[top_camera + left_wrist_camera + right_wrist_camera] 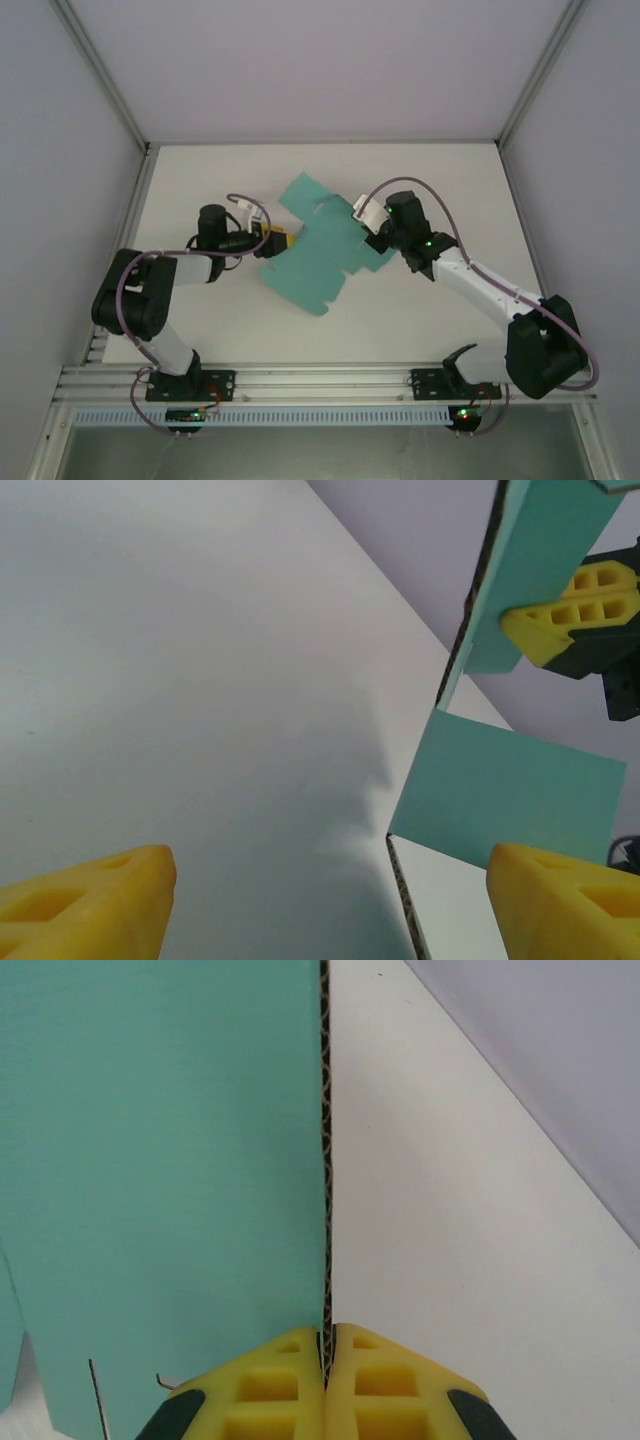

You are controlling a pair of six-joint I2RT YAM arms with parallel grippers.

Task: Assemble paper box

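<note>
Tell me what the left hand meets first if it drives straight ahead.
Most likely the paper box: the open left hand points at its edge, one fingertip in line with a teal panel. Depth is unclear.

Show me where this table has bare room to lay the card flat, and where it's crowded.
Bare white table runs along the far side, between the teal die-cut card sheet and the back wall. Another strip lies between the sheet and the near aluminium rail. Crowded: the middle, where the open left gripper and the right gripper, pinching the sheet, flank it.
</note>
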